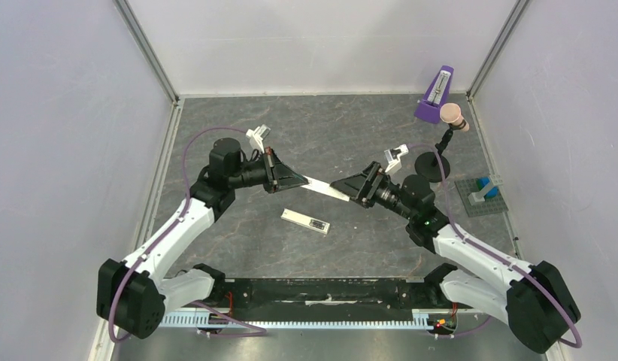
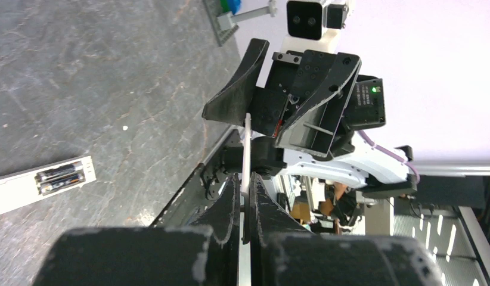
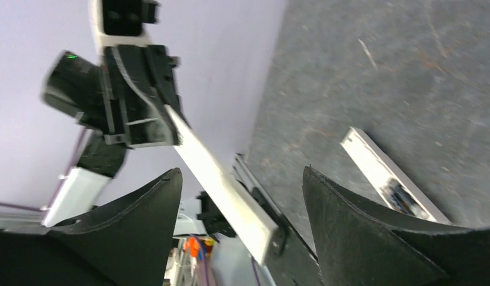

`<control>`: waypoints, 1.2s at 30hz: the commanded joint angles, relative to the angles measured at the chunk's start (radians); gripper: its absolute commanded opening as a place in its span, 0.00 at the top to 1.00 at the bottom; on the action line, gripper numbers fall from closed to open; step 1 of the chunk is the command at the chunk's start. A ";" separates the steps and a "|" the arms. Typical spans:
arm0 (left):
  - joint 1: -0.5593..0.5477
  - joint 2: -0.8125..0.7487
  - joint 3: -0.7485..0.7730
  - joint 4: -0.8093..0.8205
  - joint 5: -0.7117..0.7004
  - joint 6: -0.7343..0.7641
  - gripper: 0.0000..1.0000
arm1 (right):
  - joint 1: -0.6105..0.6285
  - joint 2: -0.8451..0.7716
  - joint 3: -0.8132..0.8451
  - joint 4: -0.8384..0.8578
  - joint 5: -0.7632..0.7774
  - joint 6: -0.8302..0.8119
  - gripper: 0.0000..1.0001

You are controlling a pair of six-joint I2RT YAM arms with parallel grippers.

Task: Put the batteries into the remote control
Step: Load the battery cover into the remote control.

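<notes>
The white remote control (image 1: pixel 306 221) lies flat on the grey table, its back recess up, with the two dark batteries (image 2: pixel 61 177) lying in it; it also shows in the left wrist view (image 2: pixel 28 190) and the right wrist view (image 3: pixel 382 176). My left gripper (image 1: pixel 304 180) is shut on one end of a thin flat white cover strip (image 1: pixel 325 189) and holds it above the table. My right gripper (image 1: pixel 339 188) is open, its fingers either side of the strip's other end (image 3: pixel 230 193). I cannot see them touching it.
A purple wedge-shaped object (image 1: pixel 435 94) and a pinkish knob (image 1: pixel 452 114) on a black round-based stand (image 1: pixel 432 165) sit at the back right. A grey baseplate with blue bricks (image 1: pixel 483 194) lies at the right. Walls enclose the table.
</notes>
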 commanded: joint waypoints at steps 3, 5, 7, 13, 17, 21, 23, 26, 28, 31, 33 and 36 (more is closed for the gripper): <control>0.035 -0.017 -0.009 0.200 0.182 -0.115 0.98 | -0.006 -0.026 -0.011 0.290 -0.023 0.124 0.30; 0.041 -0.014 -0.019 0.239 0.186 -0.141 0.98 | -0.006 -0.007 -0.010 0.328 -0.053 0.143 0.36; 0.049 -0.010 -0.025 0.252 0.184 -0.152 0.98 | -0.006 0.007 -0.009 0.341 -0.079 0.151 0.39; 0.069 -0.010 -0.056 0.302 0.194 -0.187 0.98 | -0.005 0.002 -0.034 0.383 -0.094 0.166 0.45; 0.089 -0.006 -0.069 0.304 0.199 -0.191 0.98 | -0.007 0.014 -0.027 0.382 -0.113 0.171 0.54; 0.094 -0.003 -0.079 0.312 0.202 -0.196 0.98 | -0.006 0.022 -0.027 0.371 -0.129 0.169 0.56; 0.097 -0.002 -0.081 0.317 0.202 -0.199 0.98 | -0.006 0.025 -0.024 0.353 -0.136 0.160 0.55; 0.099 0.003 -0.083 0.327 0.206 -0.204 0.98 | -0.006 0.027 -0.030 0.350 -0.136 0.167 0.60; 0.100 0.009 -0.088 0.332 0.208 -0.207 0.98 | -0.006 0.027 -0.034 0.357 -0.128 0.181 0.83; 0.099 0.008 -0.099 0.338 0.208 -0.206 0.97 | -0.006 0.031 -0.025 0.344 -0.124 0.188 1.00; 0.100 0.006 -0.102 0.331 0.205 -0.200 0.80 | -0.007 0.030 -0.024 0.310 -0.114 0.175 1.00; 0.105 -0.009 -0.095 0.236 0.164 -0.145 0.50 | -0.006 0.013 -0.034 0.231 -0.083 0.141 1.00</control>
